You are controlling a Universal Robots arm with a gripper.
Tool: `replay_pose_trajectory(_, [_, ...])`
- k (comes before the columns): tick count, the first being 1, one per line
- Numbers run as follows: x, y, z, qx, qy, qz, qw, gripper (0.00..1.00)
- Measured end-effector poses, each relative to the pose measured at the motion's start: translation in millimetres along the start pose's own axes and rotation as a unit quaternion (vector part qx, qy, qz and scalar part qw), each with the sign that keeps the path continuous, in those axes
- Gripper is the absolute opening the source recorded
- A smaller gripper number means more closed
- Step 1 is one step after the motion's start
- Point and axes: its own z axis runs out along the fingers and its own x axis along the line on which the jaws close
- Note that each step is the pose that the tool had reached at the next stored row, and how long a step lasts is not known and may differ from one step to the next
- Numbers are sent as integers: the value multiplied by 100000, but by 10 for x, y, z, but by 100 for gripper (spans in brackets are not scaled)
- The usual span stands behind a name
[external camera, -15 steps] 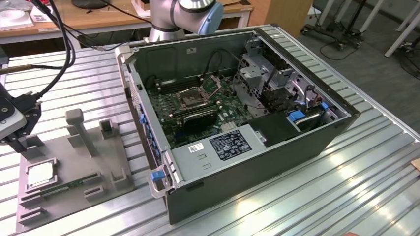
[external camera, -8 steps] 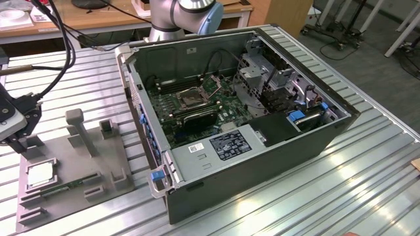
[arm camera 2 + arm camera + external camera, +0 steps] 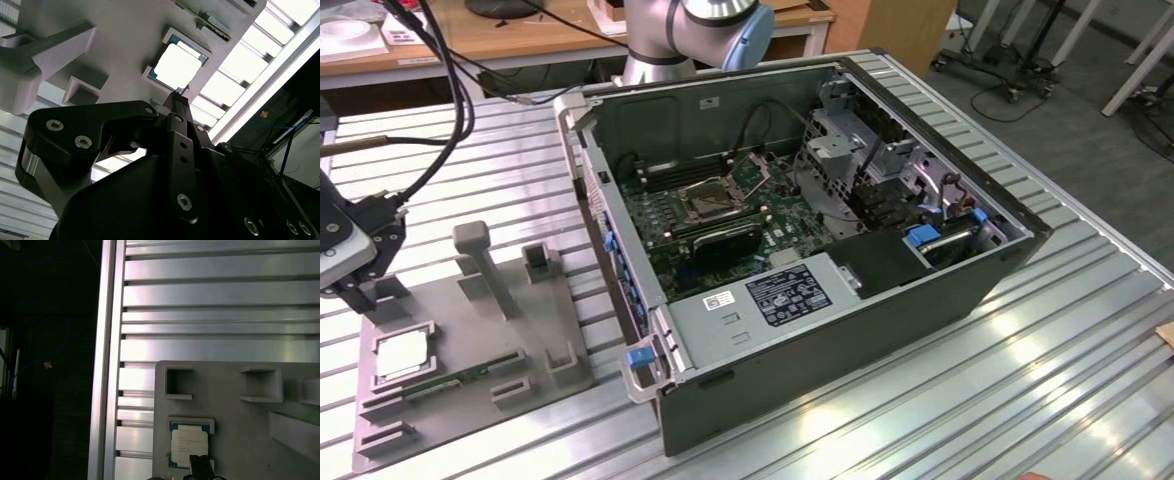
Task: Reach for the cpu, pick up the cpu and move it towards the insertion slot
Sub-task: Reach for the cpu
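Your end effector (image 3: pixel 348 296) hangs over the holder (image 3: pixel 460 335) at the exterior view's left, pointed down at the cpu (image 3: pixel 403 355) and apart from it. In the second wrist view its fingers (image 3: pixel 176 125) run together to one narrow tip with no gap showing between them, so you have them closed, and they grip nothing. I judge you are in the reach, lined up above the chip so that the descent goes straight onto it.

The cpu lies flat in a shallow square recess at the holder's corner, next to the tabletop (image 3: pixel 961 400) edge, bright metal face up. The recess walls hug its rim, which keeps it square and in a known spot for the grasp. The stick (image 3: pixel 454 380) lies in a long recess just beside it. The two small rectangular recesses in the first wrist view hold nothing I can see.

The slot (image 3: pixel 711 202) sits on the board inside the open case (image 3: pixel 881 340), well apart from the holder toward the exterior view's right. The case lies on its side with the panel off, so the board faces up and you can reach the slot from above
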Motion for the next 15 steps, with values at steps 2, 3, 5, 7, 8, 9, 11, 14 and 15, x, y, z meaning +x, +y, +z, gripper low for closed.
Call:
replay_pose_trajectory(2, [0, 0, 5, -3, -4, -1, 100000, 10])
replay_pose_trajectory(3, [0, 0, 5, 2, 0, -1, 100000, 10])
replay_pose_trajectory(5, [0, 0, 6, 2, 1, 0, 100000, 10])
replay_pose_trajectory(7, [0, 0, 8, 1, -1, -1, 100000, 10])
replay_pose_trajectory(8, [0, 0, 9, -2, -2, 0, 100000, 10])
replay_pose_trajectory(9, [0, -1, 11, 0, -3, 0, 100000, 10])
replay_pose_trajectory(11, [0, -1, 14, 2, 1, -1, 100000, 10])
replay_pose_trajectory(14, [0, -1, 18, 0, -6, -1, 100000, 10])
replay_pose_trajectory(15, [0, -1, 22, -5, -11, -2, 100000, 10])
